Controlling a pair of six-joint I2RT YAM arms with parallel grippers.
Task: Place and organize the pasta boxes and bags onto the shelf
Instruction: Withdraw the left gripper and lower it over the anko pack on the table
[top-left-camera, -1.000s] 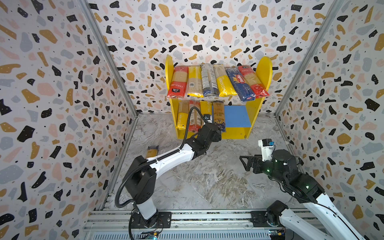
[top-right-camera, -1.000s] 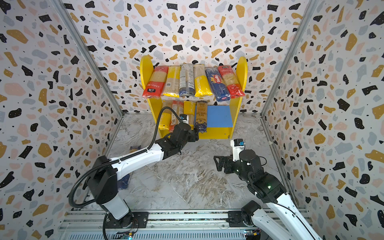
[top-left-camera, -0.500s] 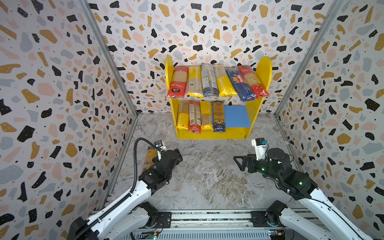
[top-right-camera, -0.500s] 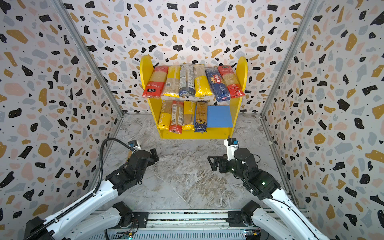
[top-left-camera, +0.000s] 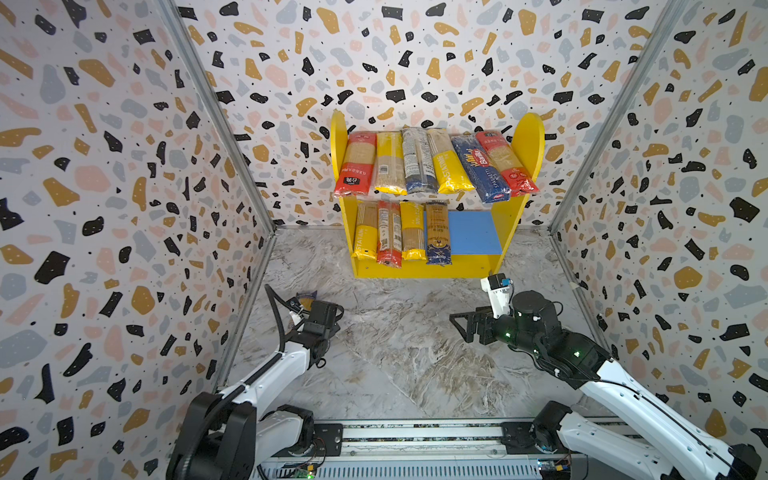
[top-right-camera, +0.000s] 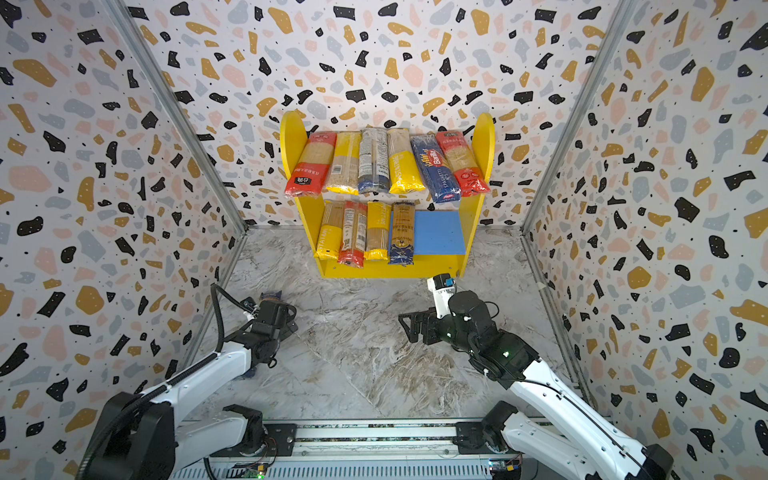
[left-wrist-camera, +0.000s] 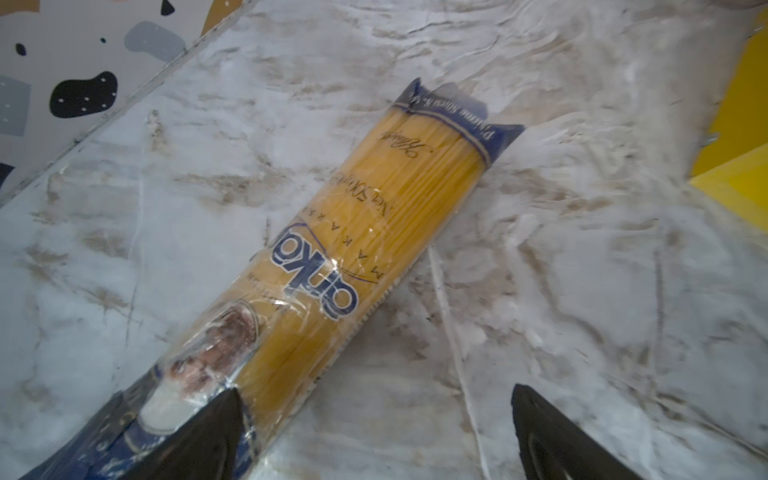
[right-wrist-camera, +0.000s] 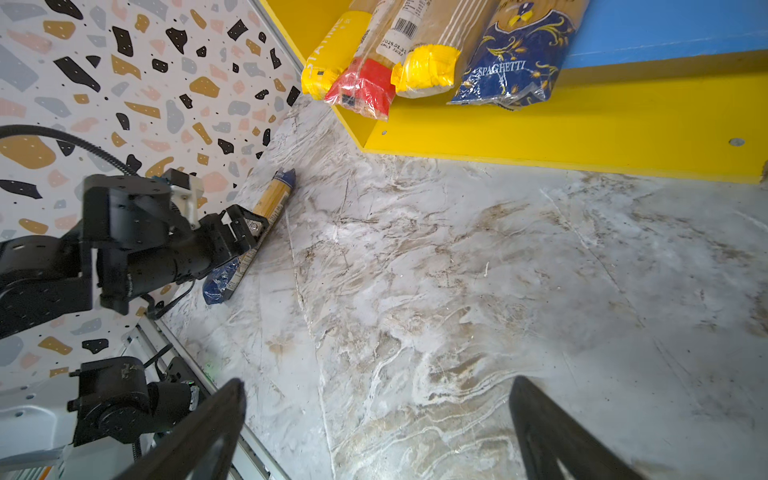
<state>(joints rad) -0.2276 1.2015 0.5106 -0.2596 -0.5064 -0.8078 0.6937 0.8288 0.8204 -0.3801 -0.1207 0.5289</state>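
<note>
In both top views only one packet (top-left-camera: 306, 298) is seen on the floor (top-left-camera: 395, 353). It lies near the left wall (top-left-camera: 124, 249) and is mostly hidden under the left gripper (top-left-camera: 330, 316), which is placed just above it with jaws spread and nothing held. The long axis of the packet runs along the wall, with one end toward the shelf (top-left-camera: 415, 270) and the other toward the robot's base. The right gripper (top-left-camera: 461, 328) is also spread and empty, well apart from the packet, so the left arm is clearly the nearer one. A free place is seen on the lower board (top-left-camera: 473, 232).

In the left wrist view the packet (left-wrist-camera: 361, 249) is lying flat and stretches obliquely away from the left gripper (left-wrist-camera: 374, 392). One finger (left-wrist-camera: 199, 436) is over its near blue end and the other is over bare floor, so the packet is not centred between the jaws. A sideways shift and a small wrist turn are judged necessary before closing.

In the right wrist view the packet (right-wrist-camera: 270, 203) is shown just beside the wall foot, nearly parallel to it, with the left gripper (right-wrist-camera: 245, 226) over its middle part. The right gripper (right-wrist-camera: 379, 384) is wide open over bare floor.
</note>
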